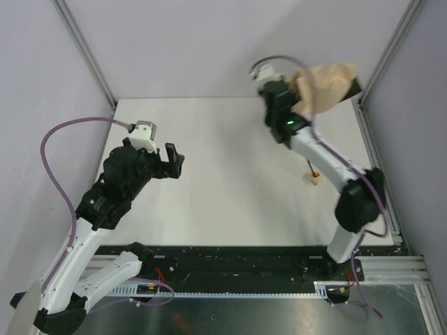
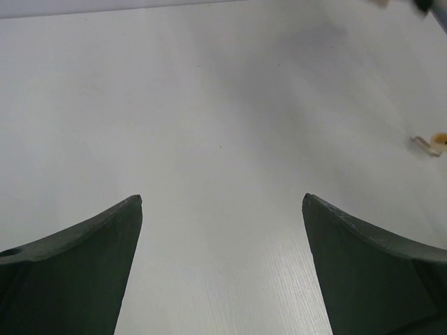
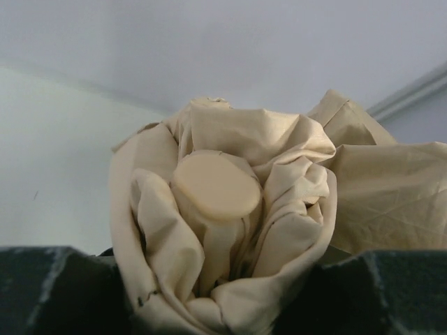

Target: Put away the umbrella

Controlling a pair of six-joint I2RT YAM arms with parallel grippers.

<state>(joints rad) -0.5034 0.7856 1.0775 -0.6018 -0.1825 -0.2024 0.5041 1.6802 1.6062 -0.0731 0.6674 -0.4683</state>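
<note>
Left fingers (image 2: 84, 265): spread wide, grasping nothing, above the white table (image 1: 223, 181).
Right fingers (image 3: 42, 293): clenched on the umbrella's (image 1: 332, 80) bunched fabric, raised toward the far right corner.
Umbrella: crumpled beige canopy around a round tan cap (image 3: 215, 185), off the table, near the corner post (image 1: 391, 49).
Small tan piece (image 1: 312, 176): down at the table beside the right arm (image 1: 328, 164).

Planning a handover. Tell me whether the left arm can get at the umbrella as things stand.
Probably not. The umbrella is bunched in the jaws of the right arm at the far right corner, across the table from the left arm, whose jaws stand open. Nothing lies between, but the reach looks long.
</note>
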